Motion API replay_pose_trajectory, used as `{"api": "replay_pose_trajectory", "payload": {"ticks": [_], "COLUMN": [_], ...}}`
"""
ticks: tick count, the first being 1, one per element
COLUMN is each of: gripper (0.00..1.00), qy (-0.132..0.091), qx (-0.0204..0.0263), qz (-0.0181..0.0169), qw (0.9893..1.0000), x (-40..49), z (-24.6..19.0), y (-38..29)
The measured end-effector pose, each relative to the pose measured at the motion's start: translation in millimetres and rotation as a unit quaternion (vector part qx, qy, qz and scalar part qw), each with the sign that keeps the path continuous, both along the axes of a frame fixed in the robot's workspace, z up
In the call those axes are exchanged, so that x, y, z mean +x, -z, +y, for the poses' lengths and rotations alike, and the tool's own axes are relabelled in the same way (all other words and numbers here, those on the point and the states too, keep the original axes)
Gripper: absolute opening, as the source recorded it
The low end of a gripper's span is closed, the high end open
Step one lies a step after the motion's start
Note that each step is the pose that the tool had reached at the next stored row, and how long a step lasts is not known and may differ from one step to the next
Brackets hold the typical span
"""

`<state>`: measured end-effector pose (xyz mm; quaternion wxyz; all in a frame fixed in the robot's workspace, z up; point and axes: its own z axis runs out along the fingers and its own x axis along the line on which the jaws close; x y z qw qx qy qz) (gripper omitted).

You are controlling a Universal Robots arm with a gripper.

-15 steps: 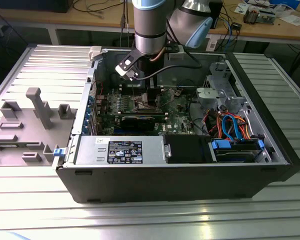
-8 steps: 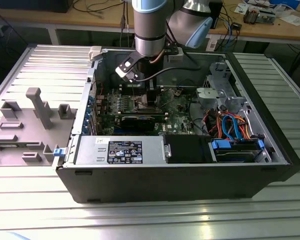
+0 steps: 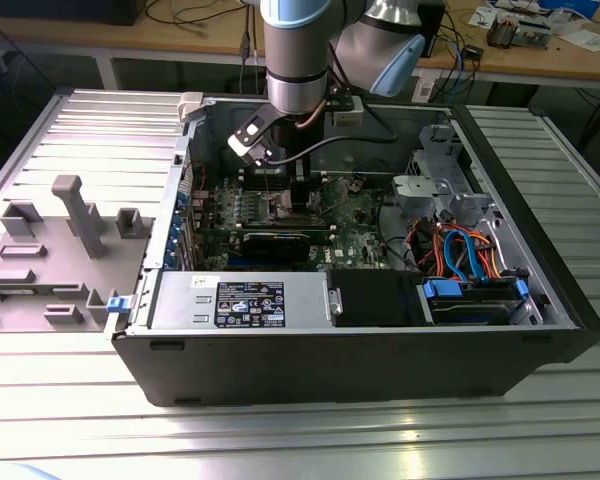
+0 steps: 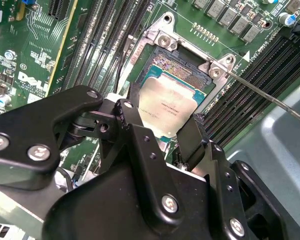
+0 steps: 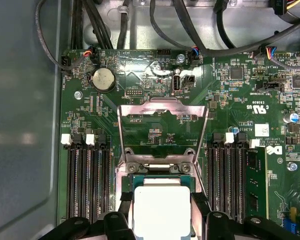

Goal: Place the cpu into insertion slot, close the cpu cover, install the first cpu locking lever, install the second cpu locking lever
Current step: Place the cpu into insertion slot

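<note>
My gripper [image 3: 298,185] reaches down into the open computer case, over the motherboard. It is shut on the cpu [image 4: 167,106], a flat square chip with a pale silver top, with one black finger [image 4: 133,107] on each side. The cpu [image 5: 162,207] sits over the insertion slot [image 4: 176,67], whose dark pin field and silver rim show past the chip's far edge. The cpu cover [image 5: 162,103], a thin silvery frame, stands swung open behind the slot. A thin locking lever [image 4: 270,97] sticks out free from the slot's corner.
Black memory slots [image 5: 87,180] flank the socket on both sides. A round coin battery [image 5: 103,79] and black cables [image 5: 165,25] lie beyond the cover. In the exterior view, the case wall [image 3: 330,350] and drive cage [image 3: 470,290] hem the board in. A grey fixture [image 3: 60,240] stands at that view's left.
</note>
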<state>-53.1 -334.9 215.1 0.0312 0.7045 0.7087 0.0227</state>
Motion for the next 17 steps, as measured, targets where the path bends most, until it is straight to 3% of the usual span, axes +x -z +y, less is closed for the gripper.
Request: {"api": "replay_pose_trajectory", "payload": {"ticks": [11, 17], "gripper": [0.54, 0.54], "qy": [0.000, 0.000], "qx": [-0.0001, 0.0000], "qz": [0.0000, 0.0000], "qw": [1.0000, 1.0000], "x": [-3.8, -6.1], "z": [-0.1, 0.1], "y": [0.9, 7.8]}}
